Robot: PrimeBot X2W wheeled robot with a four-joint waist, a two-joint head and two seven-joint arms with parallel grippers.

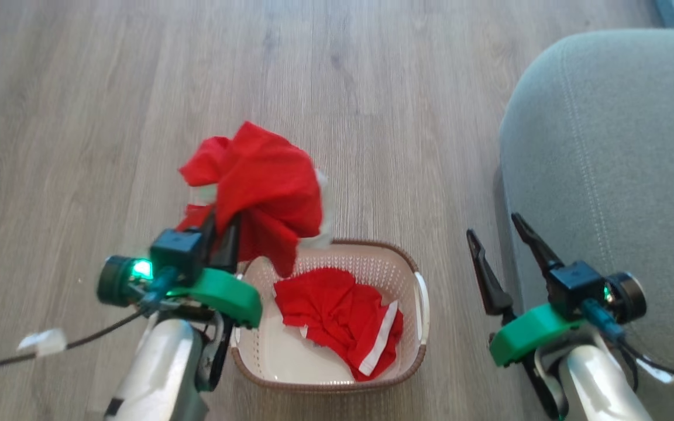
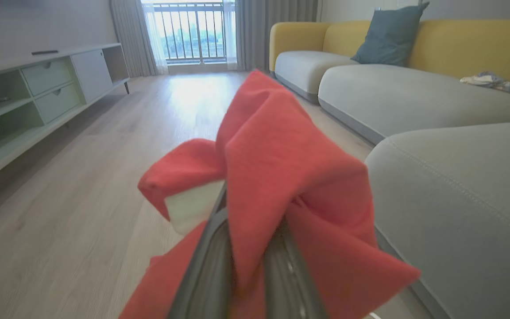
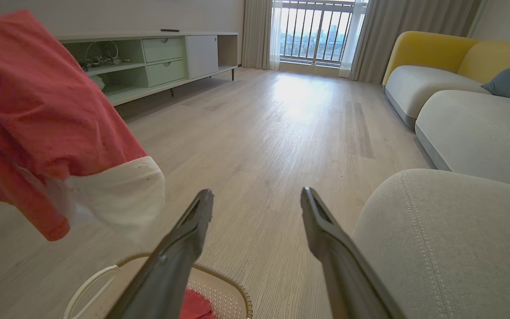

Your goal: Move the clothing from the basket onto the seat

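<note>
My left gripper [image 1: 226, 231] is shut on a red garment with white trim [image 1: 255, 187], held up above the far left rim of the cream basket [image 1: 413, 275]. The same cloth drapes over both fingers in the left wrist view [image 2: 281, 177] and hangs at the upper left of the right wrist view [image 3: 38, 119]. A second red garment with a white band [image 1: 337, 316] lies inside the basket. My right gripper [image 1: 495, 234] stands open and empty between the basket and the grey-green seat [image 1: 618, 146], its fingers spread wide [image 3: 257, 197].
Pale wood floor [image 1: 372, 88] stretches ahead. A low green-white cabinet [image 3: 157, 57] runs along the left wall. A grey and yellow sofa [image 2: 392, 88] with a blue cushion [image 2: 388, 35] lies on the right, and a balcony door is at the far end.
</note>
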